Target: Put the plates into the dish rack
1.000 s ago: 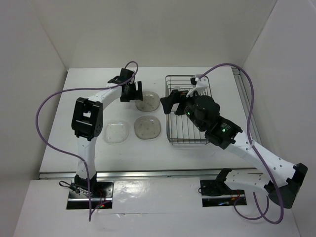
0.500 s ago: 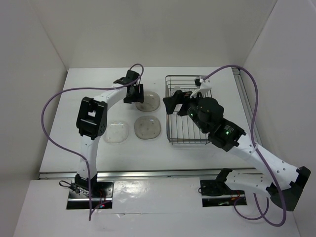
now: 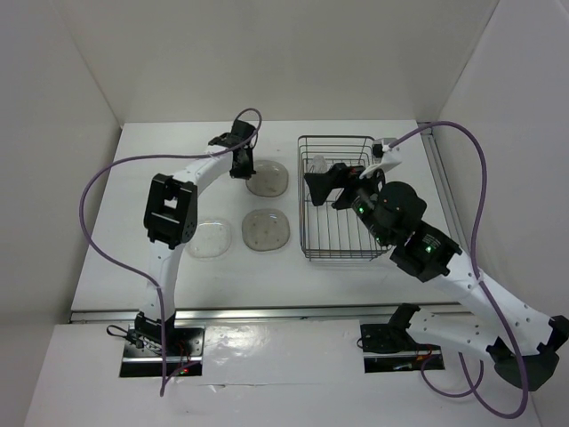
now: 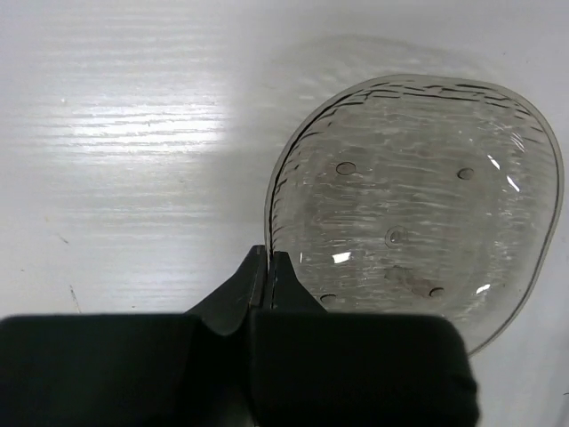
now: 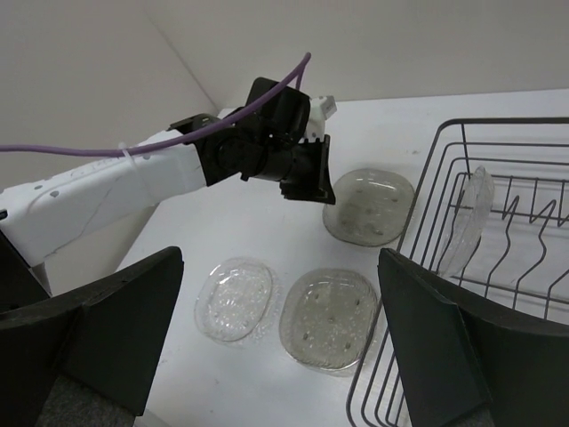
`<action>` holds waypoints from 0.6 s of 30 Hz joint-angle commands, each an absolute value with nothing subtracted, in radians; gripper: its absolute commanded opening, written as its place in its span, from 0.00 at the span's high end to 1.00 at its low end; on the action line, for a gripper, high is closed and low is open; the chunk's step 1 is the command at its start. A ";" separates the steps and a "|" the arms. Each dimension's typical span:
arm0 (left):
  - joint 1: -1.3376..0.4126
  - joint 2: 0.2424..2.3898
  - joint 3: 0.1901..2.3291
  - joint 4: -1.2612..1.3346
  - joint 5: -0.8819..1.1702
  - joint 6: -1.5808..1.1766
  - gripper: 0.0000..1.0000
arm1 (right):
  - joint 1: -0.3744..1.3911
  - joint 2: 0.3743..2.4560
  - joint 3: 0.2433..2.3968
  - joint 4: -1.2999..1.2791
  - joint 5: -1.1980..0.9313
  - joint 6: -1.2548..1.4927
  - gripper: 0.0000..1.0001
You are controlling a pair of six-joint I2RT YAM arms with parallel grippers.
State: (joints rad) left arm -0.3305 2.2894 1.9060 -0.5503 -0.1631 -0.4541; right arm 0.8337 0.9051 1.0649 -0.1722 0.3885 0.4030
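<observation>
The left hand (image 4: 268, 259) has snapped shut, pinching the rim of the far plate (image 4: 418, 196).

You have a speckled plate (image 4: 418, 196) of translucent plastic, ribbed at the rim and glossy, with bright glints. The clear plate (image 5: 236, 298) looks pebbled and shiny. Your table (image 4: 133, 133) is white, finely streaked, with a soft sheen. The dish rack (image 5: 507, 121) is thin dark wire. The left gripper (image 4: 268, 260) is matt black, probably plastic.
</observation>
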 commanded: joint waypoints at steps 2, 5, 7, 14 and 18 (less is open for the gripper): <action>-0.307 2.339 1.940 -0.630 -0.244 -0.451 1.00 | 0.842 0.893 1.069 -0.186 0.405 0.407 0.03; -0.249 2.313 1.940 -0.630 -0.235 -0.465 1.00 | 0.842 0.917 1.069 -0.186 0.405 0.397 0.03; -0.216 2.287 1.931 -0.641 -0.224 -0.474 1.00 | 0.842 0.929 1.069 -0.186 0.405 0.385 0.03; -0.170 1.964 1.797 -0.563 -0.175 -0.456 1.00 | 0.810 1.089 1.052 -0.046 0.249 0.219 0.00; -0.170 1.693 1.700 -0.505 -0.063 -0.456 1.00 | 0.691 1.211 1.083 0.017 0.062 0.219 0.00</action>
